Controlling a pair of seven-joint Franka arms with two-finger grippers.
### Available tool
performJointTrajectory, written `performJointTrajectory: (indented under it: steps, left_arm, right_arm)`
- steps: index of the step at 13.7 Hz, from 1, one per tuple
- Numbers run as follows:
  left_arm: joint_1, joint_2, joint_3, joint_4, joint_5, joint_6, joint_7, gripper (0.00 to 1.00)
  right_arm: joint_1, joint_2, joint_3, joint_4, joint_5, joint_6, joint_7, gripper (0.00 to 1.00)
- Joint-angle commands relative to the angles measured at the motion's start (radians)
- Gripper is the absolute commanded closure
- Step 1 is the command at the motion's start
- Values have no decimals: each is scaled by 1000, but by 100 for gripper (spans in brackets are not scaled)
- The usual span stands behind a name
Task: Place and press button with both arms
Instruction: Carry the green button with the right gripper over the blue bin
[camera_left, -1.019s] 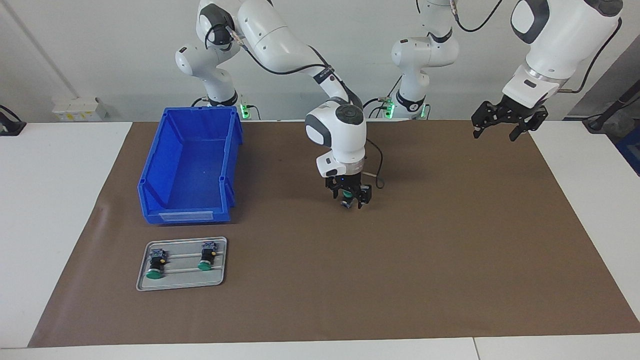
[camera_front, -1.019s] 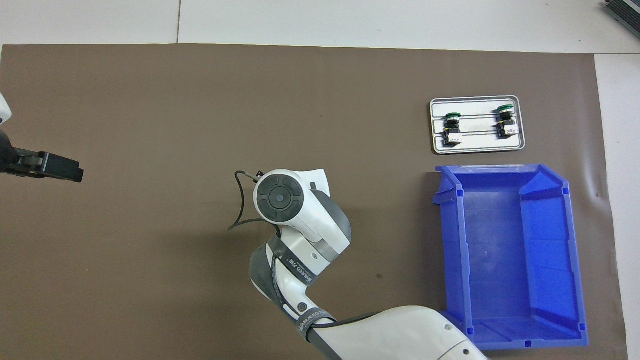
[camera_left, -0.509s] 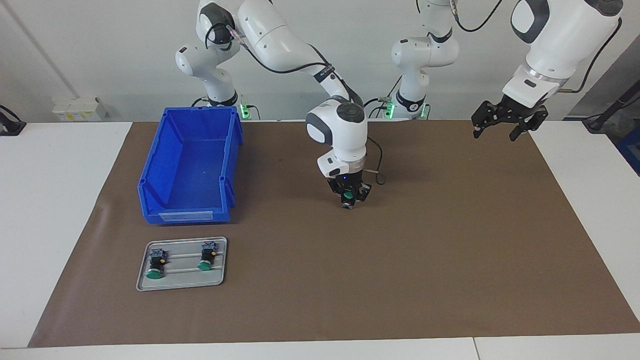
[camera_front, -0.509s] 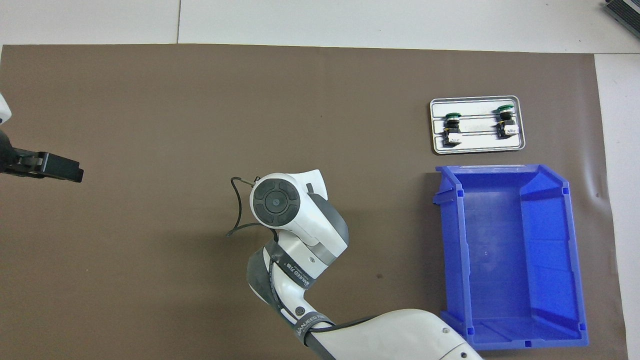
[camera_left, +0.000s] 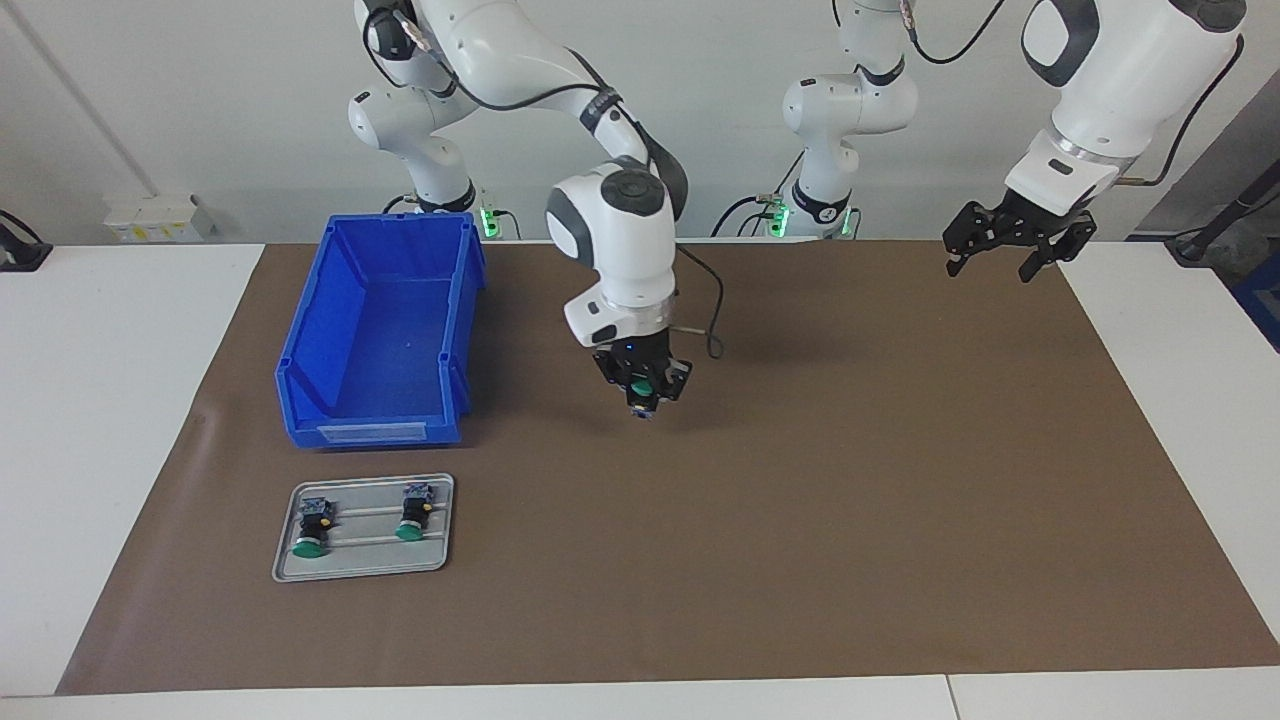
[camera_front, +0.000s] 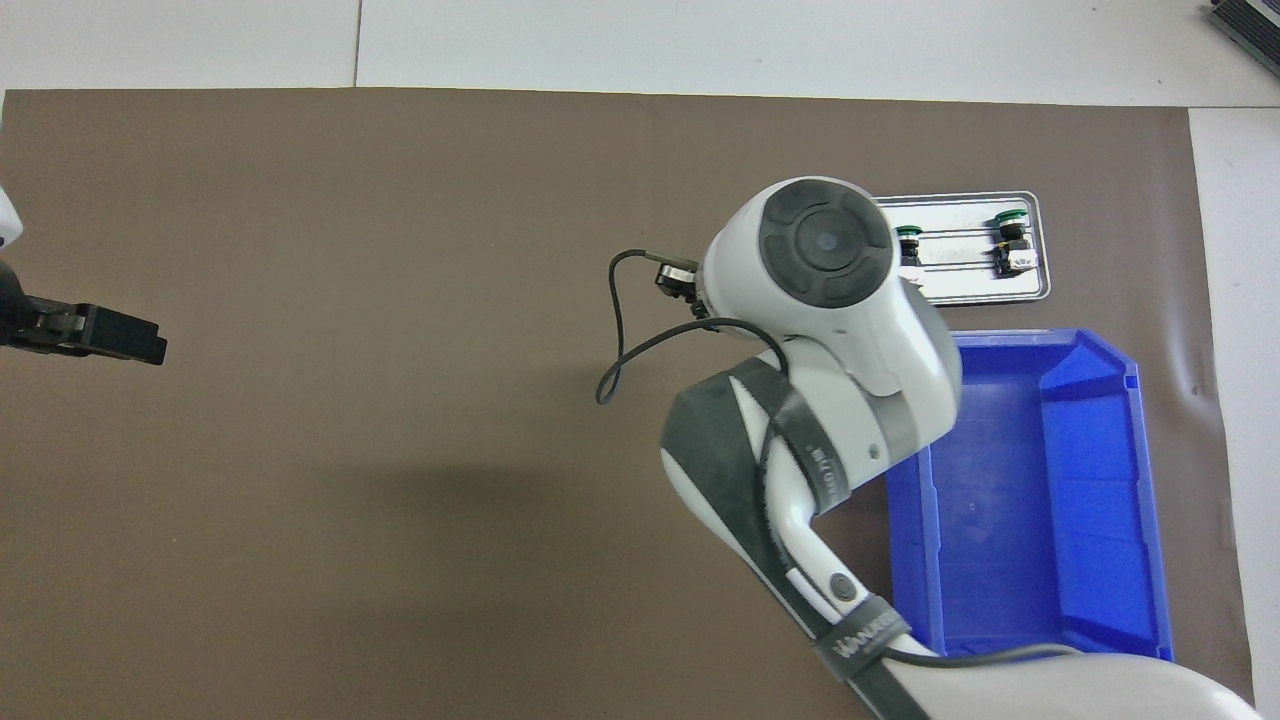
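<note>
My right gripper (camera_left: 643, 397) hangs above the brown mat, shut on a button (camera_left: 641, 388) whose green cap shows between the fingers. In the overhead view the right arm's wrist (camera_front: 825, 245) hides most of that gripper and the held button. Two more green-capped buttons (camera_left: 310, 526) (camera_left: 412, 513) lie on a grey tray (camera_left: 365, 562), farther from the robots than the blue bin. The overhead view shows one tray button (camera_front: 1010, 242) in full and the other half covered. My left gripper (camera_left: 1005, 248) waits open in the air over the mat's edge at the left arm's end, also visible from overhead (camera_front: 100, 335).
An empty blue bin (camera_left: 372, 432) stands on the mat toward the right arm's end, with the tray (camera_front: 985, 290) just past its open front. The brown mat (camera_left: 850, 520) covers most of the white table. A black cable loops from the right wrist.
The right gripper closed on the button that stood on the mat, lifted it, and swung toward the bin and tray end. The left arm has stayed still.
</note>
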Motion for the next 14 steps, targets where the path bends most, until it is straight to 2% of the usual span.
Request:
performJointTrajectory:
  steps: [1, 3, 5, 8, 9, 14]
  left_arm:
    - [7, -23, -4, -25, 10, 6, -7, 0]
    - [7, -25, -4, -25, 10, 6, -7, 0]
    - [7, -23, -4, -25, 10, 5, -7, 0]
    - [7, -23, -4, -25, 10, 5, -7, 0]
    - [7, -23, -4, -25, 10, 5, -7, 0]
    - [7, -23, -4, -25, 10, 5, -7, 0]
  right_arm:
    - [-138, -99, 12, -60, 22, -81, -208, 100]
    - [-253, -186, 12, -139, 44, -137, -437, 100]
    - [-356, -248, 12, -262, 70, -114, -615, 100]
    - [-479, -346, 11, -530, 70, 67, -810, 100]
    - [-504, -354, 11, -586, 70, 120, -833, 100]
    - [-504, -336, 12, -718, 75, 301, -823, 100]
